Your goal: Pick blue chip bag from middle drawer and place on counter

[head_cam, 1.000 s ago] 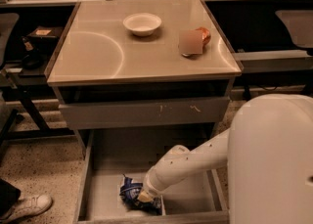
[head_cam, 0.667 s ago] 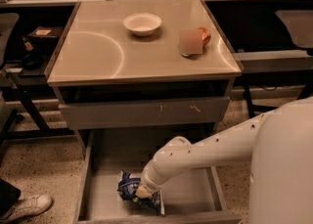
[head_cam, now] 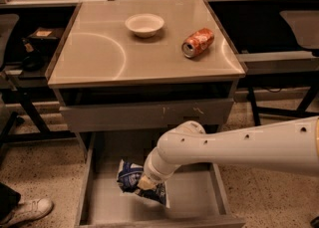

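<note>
The blue chip bag (head_cam: 133, 179) is a crumpled dark blue and white packet, held tilted above the floor of the open middle drawer (head_cam: 197, 199), left of its middle. My gripper (head_cam: 145, 182) sits at the end of the white arm that reaches in from the right, and it is shut on the bag's right side; the fingers are mostly hidden by the wrist and the bag. The beige counter (head_cam: 99, 53) with pale arc marks lies above, on the grey cabinet.
A white bowl (head_cam: 144, 24) stands at the counter's back middle. An orange soda can (head_cam: 197, 43) lies on its side to the right. A scratched grey drawer front (head_cam: 149, 115) hangs over the open drawer. A shoe (head_cam: 25, 211) is at the lower left.
The arm has risen, lifting the chip bag off the drawer floor. The bag now hangs higher and more tilted.
</note>
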Robot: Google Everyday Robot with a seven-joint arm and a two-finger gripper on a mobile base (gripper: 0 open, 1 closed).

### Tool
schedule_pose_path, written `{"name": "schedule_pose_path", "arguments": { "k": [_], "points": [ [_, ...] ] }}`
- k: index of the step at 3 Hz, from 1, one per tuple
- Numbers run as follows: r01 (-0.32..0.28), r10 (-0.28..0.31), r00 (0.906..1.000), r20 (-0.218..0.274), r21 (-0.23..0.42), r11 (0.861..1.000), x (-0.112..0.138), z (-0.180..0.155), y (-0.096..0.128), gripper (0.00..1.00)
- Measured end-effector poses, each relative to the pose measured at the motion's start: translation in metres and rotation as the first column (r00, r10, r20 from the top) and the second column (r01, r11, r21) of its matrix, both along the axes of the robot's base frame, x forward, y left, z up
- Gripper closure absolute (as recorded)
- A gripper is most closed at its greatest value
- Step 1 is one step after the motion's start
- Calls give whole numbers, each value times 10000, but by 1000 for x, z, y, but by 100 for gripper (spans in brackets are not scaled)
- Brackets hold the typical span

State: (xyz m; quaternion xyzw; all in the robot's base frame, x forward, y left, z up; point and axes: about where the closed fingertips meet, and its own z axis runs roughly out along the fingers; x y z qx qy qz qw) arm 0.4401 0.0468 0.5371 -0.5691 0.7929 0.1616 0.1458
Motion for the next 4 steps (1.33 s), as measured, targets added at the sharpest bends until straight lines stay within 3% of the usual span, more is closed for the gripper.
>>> {"name": "schedule_pose_path", "arguments": {
  "k": [2, 3, 4],
  "points": [
    [-15, 15, 10000, 60, -30, 10000, 0, 4, -1, 100],
    [-106, 102, 9995, 302, 127, 9999, 14, 40, -1, 100],
    [-97, 85, 9983, 584, 209, 9997, 32, 99, 2, 100]
  ]
}}
